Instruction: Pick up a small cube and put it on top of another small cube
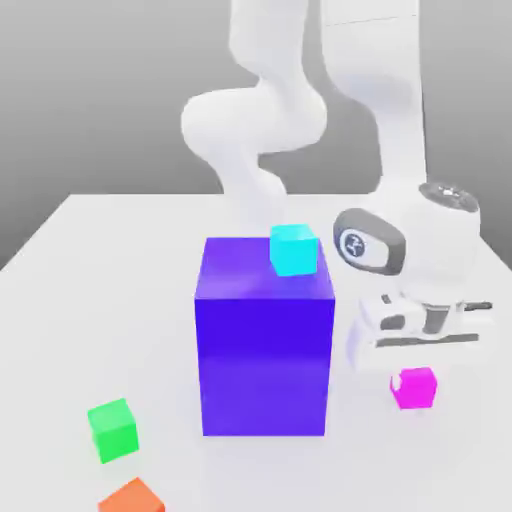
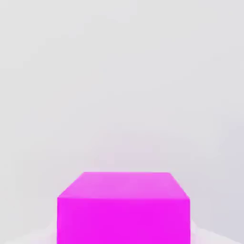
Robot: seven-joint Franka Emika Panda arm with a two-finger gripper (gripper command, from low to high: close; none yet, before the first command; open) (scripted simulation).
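A smooth white tabletop [image 1: 90, 320] runs back to a grey backdrop. The white two-finger gripper [image 1: 413, 382] is clenched on the small bright magenta cube [image 1: 418, 391], towards the exterior view's right, beside the large blue-purple block [image 1: 264, 365]. A straight, slow lift with a level grip would suit this step, clear of the block before any sideways travel. That block serves as a stand, carrying a small cyan cube [image 1: 294, 251].

Magenta cube [image 2: 124, 219] near; top face and one side face visible; pale, plain surface [image 2: 119, 86] behind it.
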